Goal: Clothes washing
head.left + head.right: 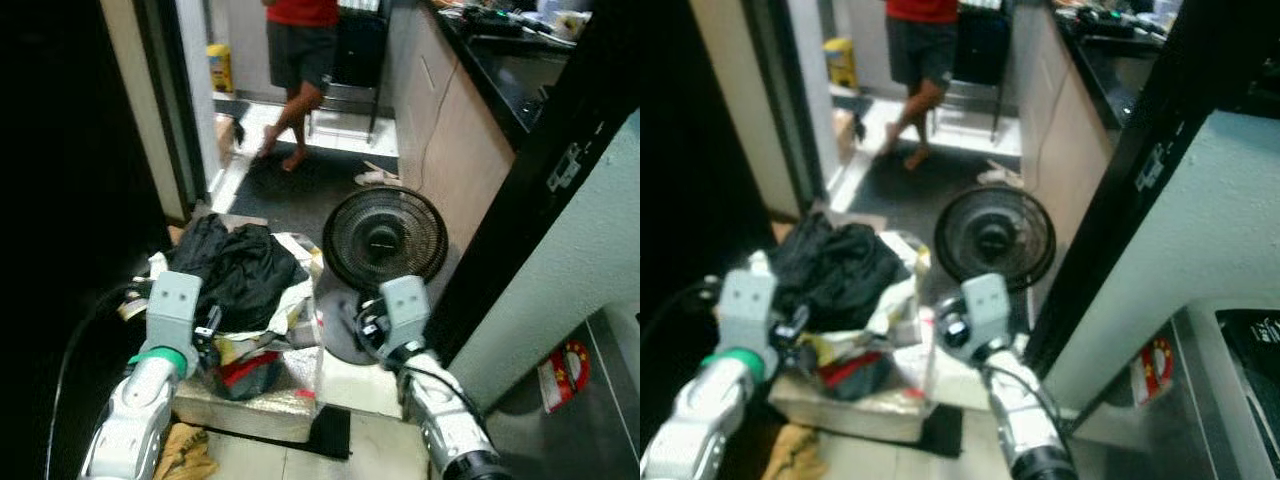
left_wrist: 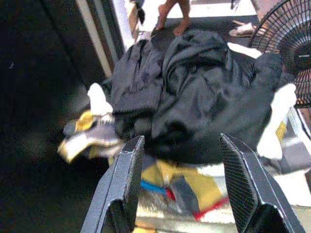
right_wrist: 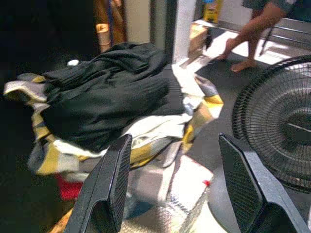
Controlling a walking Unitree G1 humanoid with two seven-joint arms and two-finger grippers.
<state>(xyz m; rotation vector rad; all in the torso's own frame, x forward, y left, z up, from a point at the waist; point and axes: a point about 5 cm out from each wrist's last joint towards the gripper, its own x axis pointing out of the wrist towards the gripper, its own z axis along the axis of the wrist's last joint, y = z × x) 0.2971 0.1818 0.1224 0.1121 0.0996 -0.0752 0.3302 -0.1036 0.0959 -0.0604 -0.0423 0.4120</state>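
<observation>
A heap of clothes (image 1: 245,285) lies on a low silvery box (image 1: 255,400) on the floor in front of me. Black garments (image 2: 194,107) sit on top, with yellow, white and red cloth (image 3: 146,141) underneath. My left gripper (image 2: 182,187) hovers open just short of the heap's near side, its fingers (image 2: 124,179) spread wide. My right gripper (image 3: 175,187) is also open, held at the heap's right side beside the fan. Nothing is held in either one.
A black floor fan (image 1: 385,238) stands right of the heap. A person (image 1: 300,60) in a red top and dark shorts stands barefoot in the kitchen doorway beyond. A dark door frame (image 1: 165,110) is on the left, a white wall (image 1: 560,260) on the right.
</observation>
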